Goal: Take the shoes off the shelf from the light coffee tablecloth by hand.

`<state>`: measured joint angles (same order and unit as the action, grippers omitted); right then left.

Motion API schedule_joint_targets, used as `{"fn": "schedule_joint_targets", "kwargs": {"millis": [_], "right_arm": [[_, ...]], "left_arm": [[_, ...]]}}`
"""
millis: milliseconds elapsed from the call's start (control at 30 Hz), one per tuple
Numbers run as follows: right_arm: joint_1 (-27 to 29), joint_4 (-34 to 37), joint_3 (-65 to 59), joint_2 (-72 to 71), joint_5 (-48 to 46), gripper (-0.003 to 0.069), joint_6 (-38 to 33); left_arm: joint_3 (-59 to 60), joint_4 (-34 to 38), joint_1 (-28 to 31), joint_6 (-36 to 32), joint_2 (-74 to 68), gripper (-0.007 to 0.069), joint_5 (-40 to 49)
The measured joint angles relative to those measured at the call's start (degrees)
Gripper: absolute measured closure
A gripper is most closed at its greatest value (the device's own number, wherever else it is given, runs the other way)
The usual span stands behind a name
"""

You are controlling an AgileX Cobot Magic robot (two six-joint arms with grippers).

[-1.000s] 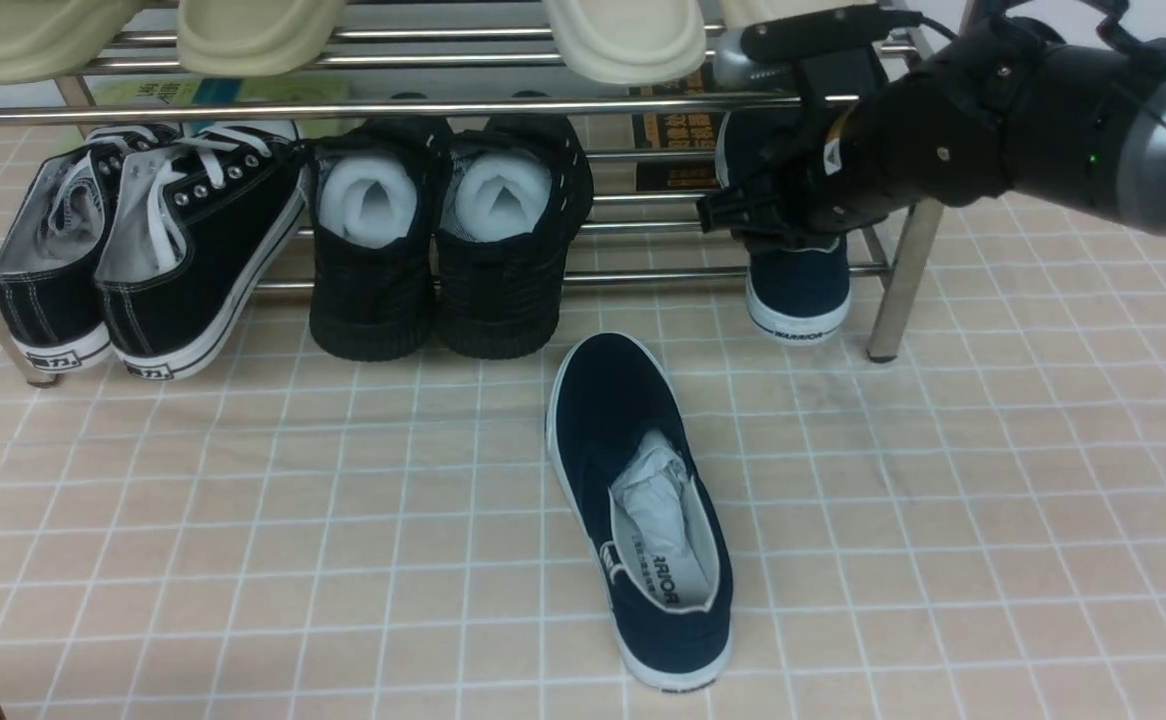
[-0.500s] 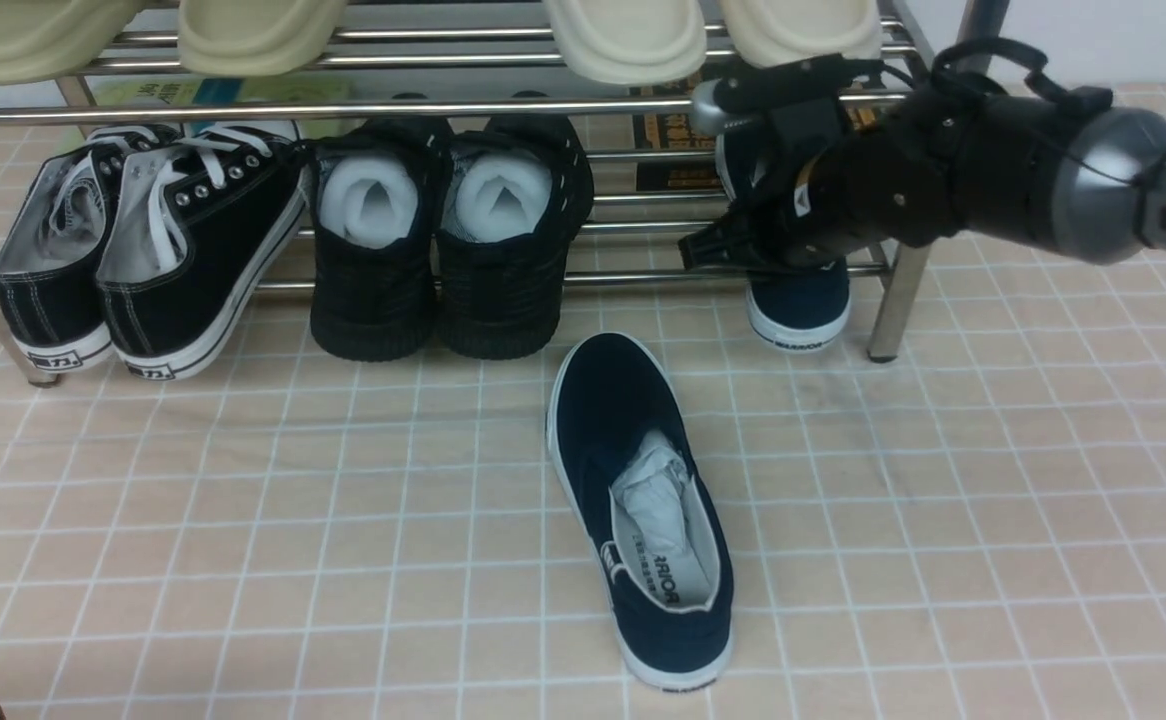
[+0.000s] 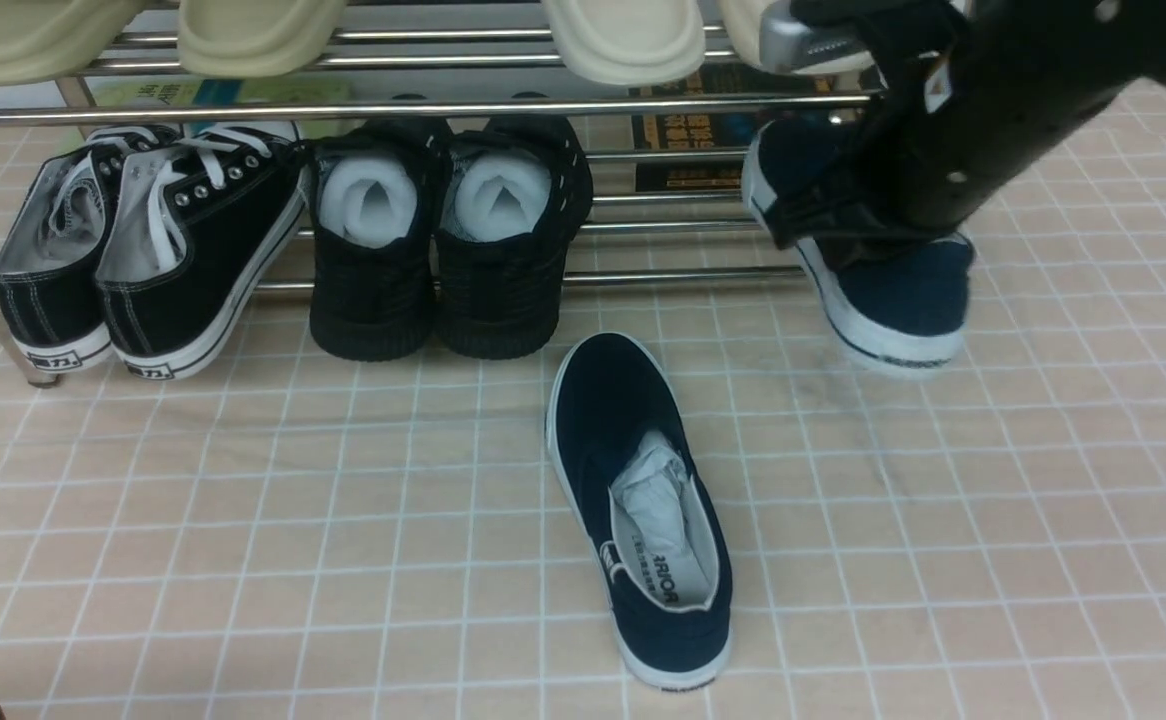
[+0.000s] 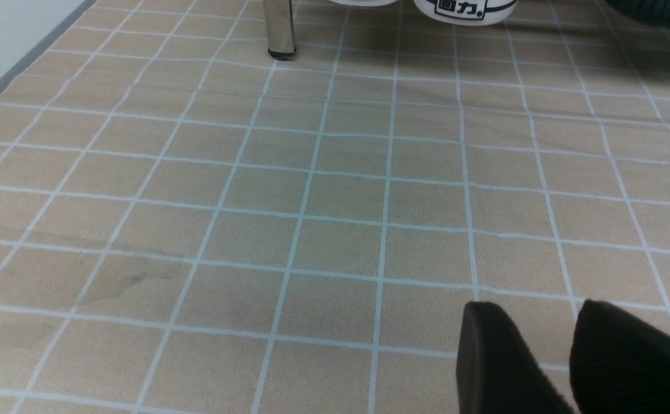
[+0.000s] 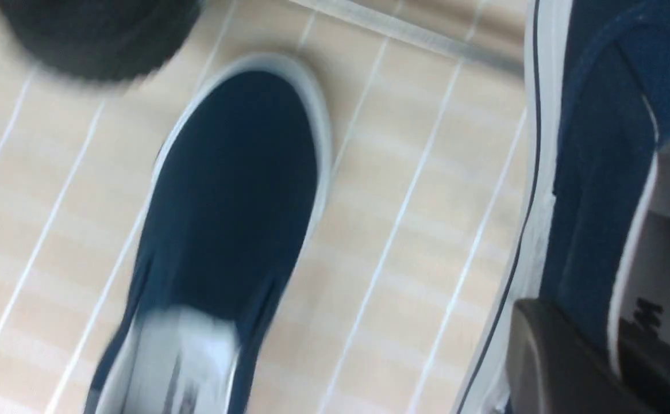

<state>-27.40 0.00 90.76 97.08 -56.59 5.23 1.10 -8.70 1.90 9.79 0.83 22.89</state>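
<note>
The right gripper is clamped on the side wall of the lifted navy shoe: in the right wrist view one finger presses the outside by the white sole and the other sits inside the opening. This shoe hangs at the right end of the shelf, tilted, its long axis running diagonally. Its heel is low, out towards the robot and its right. Its toe is higher and points back at the chrome bars; whether the toe is clear of them cannot be told. The other navy shoe lies flat on the tablecloth in front of the shelf, opening up and paper inside. Its toe points at the shelf and its heel at the robot, angled slightly to the right. The left gripper hovers low over bare cloth, fingers slightly apart and holding nothing.
</note>
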Motion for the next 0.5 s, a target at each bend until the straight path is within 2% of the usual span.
{"fn": "schedule_joint_targets", "kwargs": {"millis": [100,233,500], "right_arm": [[0.0,1.8,-0.1,-0.5,-5.3,0.0638,-1.6],[-0.2,4.4,-2.2,-0.5,-7.9,0.0638,-2.5],[-2.2,7.3,-11.1,-0.6,0.6,0.0638,-2.6]], "left_arm": [[0.0,0.0,0.0,0.0,0.0,0.0386,0.0],[0.0,0.0,0.0,0.0,0.0,0.0384,0.0],[0.0,0.0,0.0,0.0,0.0,0.0384,0.0]]}}
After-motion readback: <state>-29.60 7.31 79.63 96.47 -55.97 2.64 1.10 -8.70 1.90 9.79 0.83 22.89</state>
